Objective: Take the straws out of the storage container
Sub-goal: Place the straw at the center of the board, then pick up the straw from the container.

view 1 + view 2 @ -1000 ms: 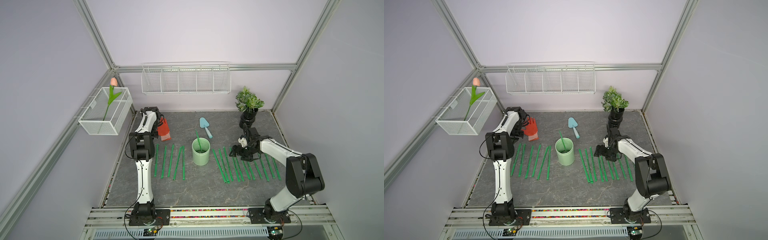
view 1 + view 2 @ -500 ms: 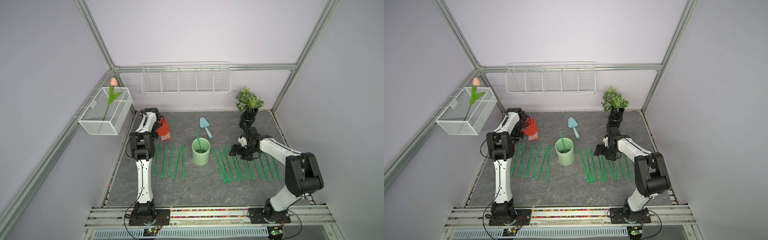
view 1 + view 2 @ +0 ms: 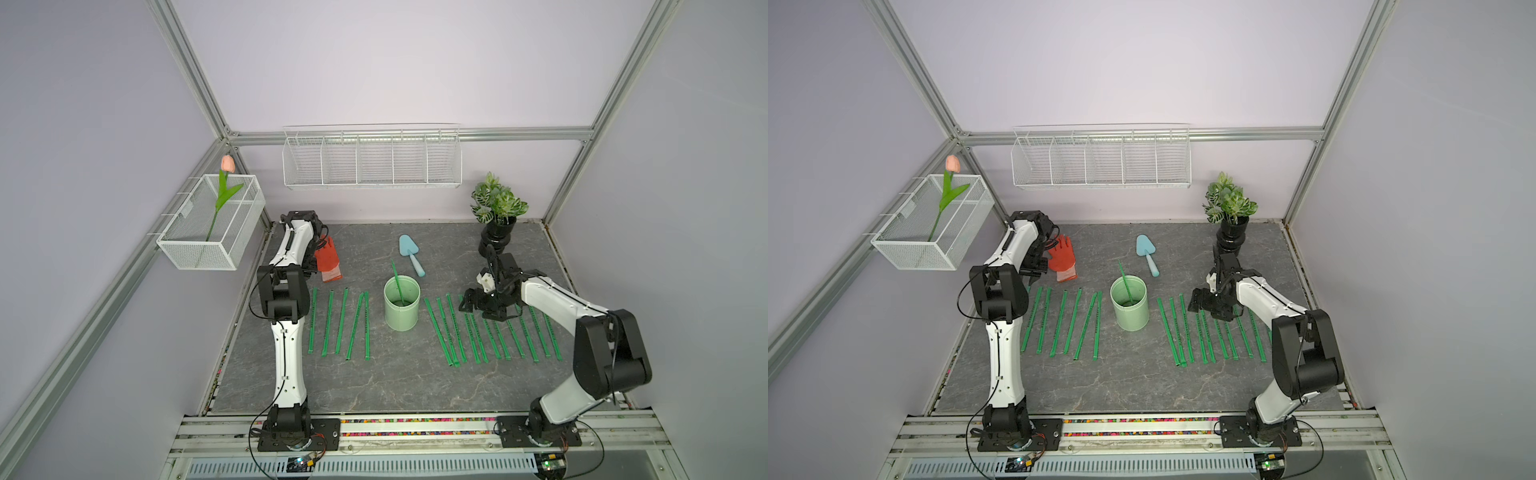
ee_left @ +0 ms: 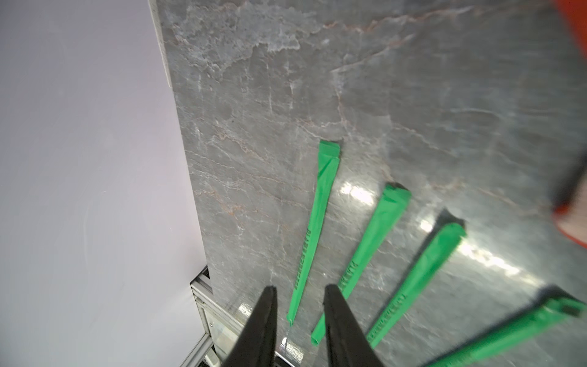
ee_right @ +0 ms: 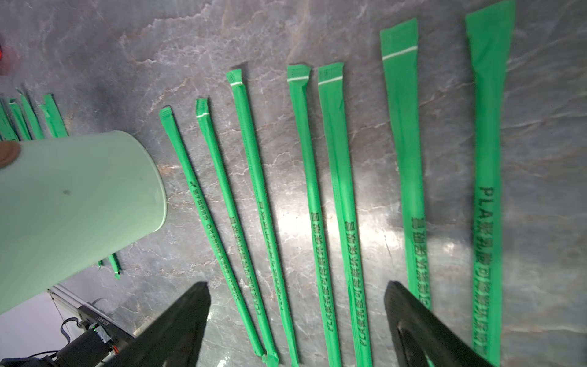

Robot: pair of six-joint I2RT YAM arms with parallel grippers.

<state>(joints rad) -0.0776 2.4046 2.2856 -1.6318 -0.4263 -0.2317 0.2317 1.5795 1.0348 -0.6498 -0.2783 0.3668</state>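
The storage container (image 3: 401, 312) is a pale mint cup standing mid-table, seen in both top views (image 3: 1130, 311) and in the right wrist view (image 5: 73, 203). One straw (image 3: 397, 282) leans inside it. Several green straws (image 3: 340, 324) lie in a row to the cup's left and several more (image 3: 494, 332) to its right. My left gripper (image 4: 300, 289) hangs at the far end of the left row (image 3: 1034, 270), jaws slightly apart and empty, over the outermost straw (image 4: 313, 228) lying on the table. My right gripper (image 5: 297, 289) is wide open and empty over the right row (image 3: 484, 307).
A red glove (image 3: 328, 259) lies right beside the left wrist. A blue trowel (image 3: 411, 253) lies behind the cup and a potted plant (image 3: 496, 224) stands at the back right. A wire basket (image 3: 372, 160) hangs on the back wall, and a mesh basket with a tulip (image 3: 212, 224) on the left.
The left gripper's jaws have been parting. Neither arm has visibly shifted, and the straws and cup lie as before.
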